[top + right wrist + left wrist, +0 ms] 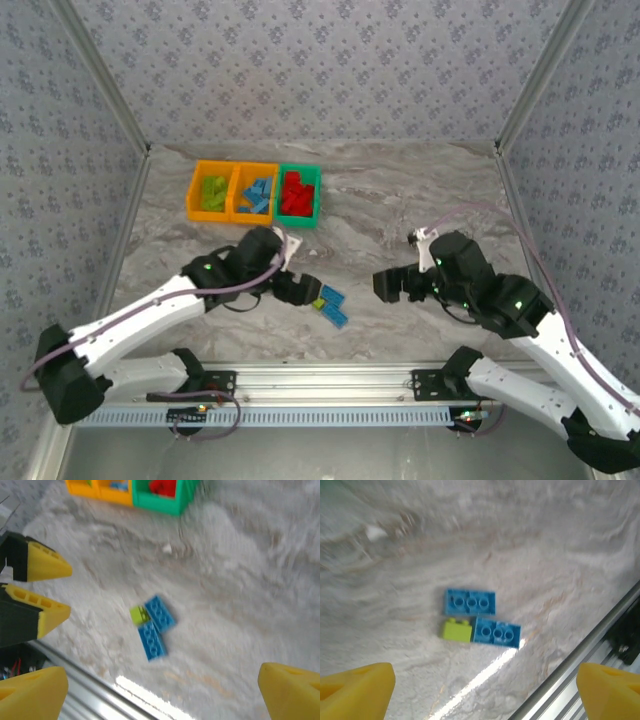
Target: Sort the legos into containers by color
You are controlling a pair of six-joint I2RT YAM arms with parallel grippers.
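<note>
Containers (232,192), far-left of tabletop (420,200): held lime, blue and red legos (295,192), one colour each. Unsorted: two blue bricks (469,601) and one lime brick (456,629) lay touching near the front edge. Left gripper (297,289) and right gripper (385,285) stood wide open, empty, flanking them.

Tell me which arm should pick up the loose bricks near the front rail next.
Left. The left tool hangs open right beside the three loose bricks, two blue and one lime. The right tool, also open, sits clearly farther off. The bins are on the left side too.
</note>
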